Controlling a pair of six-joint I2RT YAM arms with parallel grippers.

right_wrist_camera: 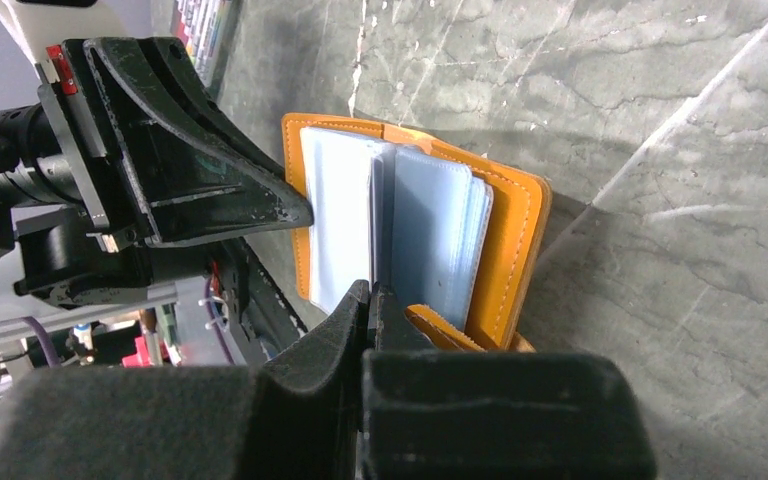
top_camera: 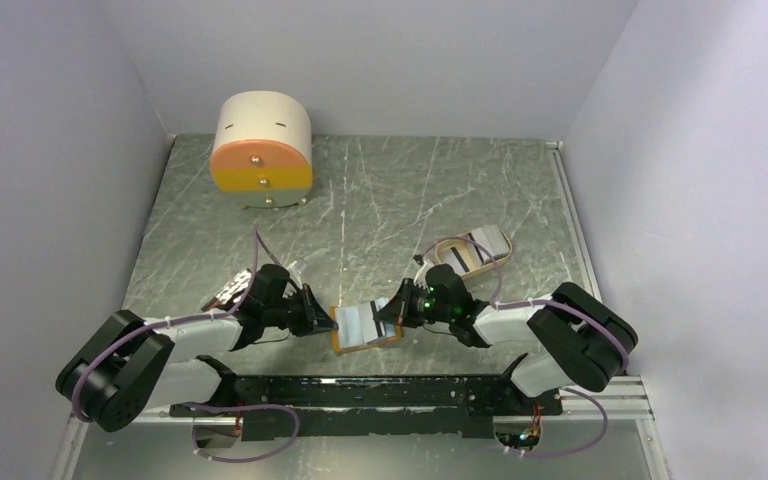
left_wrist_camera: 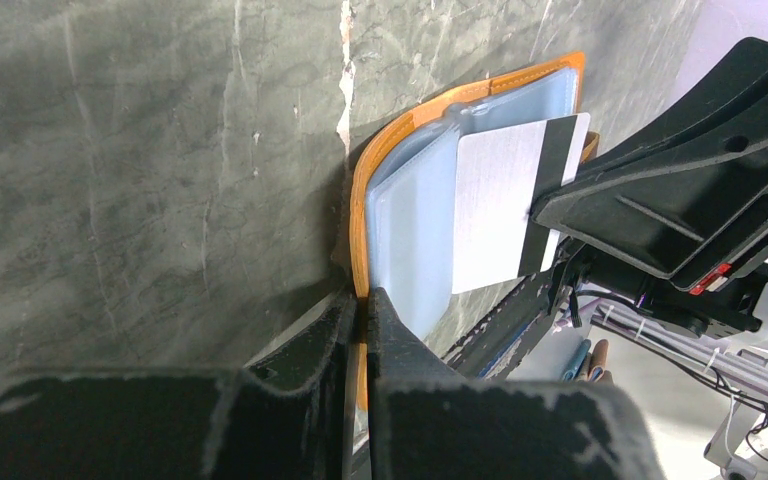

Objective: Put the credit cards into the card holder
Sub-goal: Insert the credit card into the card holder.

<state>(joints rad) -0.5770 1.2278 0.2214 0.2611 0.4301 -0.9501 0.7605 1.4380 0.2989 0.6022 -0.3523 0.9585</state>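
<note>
Card holder [top_camera: 365, 327] unfolded, left hand [left_wrist_camera: 363, 298] pinching its edge, right hand [right_wrist_camera: 370, 292] gripping credit card [left_wrist_camera: 500, 200]

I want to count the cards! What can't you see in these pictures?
- Top view: cards in the tan tray, too small to count.
- Left wrist view: the card holder's near end, hidden behind the left fingers.
- Right wrist view: the held card's face, edge-on between the right fingers.

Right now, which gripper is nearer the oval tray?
Right. The right fingers are at the card holder's side nearest the oval tray; the left fingers grip its opposite side, farther off.
</note>
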